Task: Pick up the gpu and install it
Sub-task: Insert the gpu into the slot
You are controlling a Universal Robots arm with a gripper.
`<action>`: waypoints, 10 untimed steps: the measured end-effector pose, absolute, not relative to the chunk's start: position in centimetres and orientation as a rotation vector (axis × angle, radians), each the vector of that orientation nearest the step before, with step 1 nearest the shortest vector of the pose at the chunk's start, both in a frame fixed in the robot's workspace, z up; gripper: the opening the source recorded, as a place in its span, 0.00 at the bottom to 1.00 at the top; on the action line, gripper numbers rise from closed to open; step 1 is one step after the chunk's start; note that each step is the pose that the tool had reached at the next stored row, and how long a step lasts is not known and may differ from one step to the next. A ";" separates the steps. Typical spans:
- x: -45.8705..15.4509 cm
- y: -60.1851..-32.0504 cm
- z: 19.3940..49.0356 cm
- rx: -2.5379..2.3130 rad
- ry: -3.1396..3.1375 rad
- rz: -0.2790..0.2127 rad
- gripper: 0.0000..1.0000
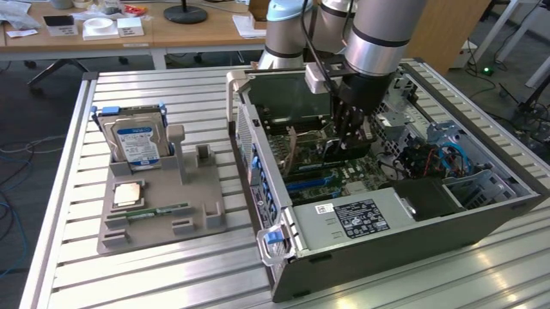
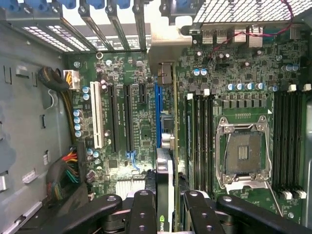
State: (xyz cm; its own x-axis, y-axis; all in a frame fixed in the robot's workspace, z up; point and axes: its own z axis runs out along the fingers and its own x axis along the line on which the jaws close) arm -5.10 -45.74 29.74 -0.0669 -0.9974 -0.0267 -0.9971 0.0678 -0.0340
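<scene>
Fingers point(image 2: 145, 207) part-closed around the gpu point(image 2: 165, 180), card on edge, long axis along the blue slot point(image 2: 157, 112).

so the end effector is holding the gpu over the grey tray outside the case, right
No. The end effector holds the gpu inside the case, above the motherboard, not over the tray outside it. The wrist view shows this.

Inside an open computer case point(image 1: 369, 257) on a slatted metal table point(image 1: 172, 283): gripper point(image 1: 348, 136), gpu point(image 1: 338, 154) at its fingertips, above the motherboard point(image 1: 344, 180). At the exterior view's left, upright hard drive point(image 1: 138, 143) in a grey rack point(image 1: 163, 225).
</scene>
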 end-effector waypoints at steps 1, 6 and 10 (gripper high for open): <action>-5.1 -45.7 29.6 -2.116 2.264 -0.010 0.27; -5.1 -45.9 29.2 -2.116 2.264 -0.010 0.27; -5.4 -45.9 29.0 -2.116 2.264 -0.010 0.27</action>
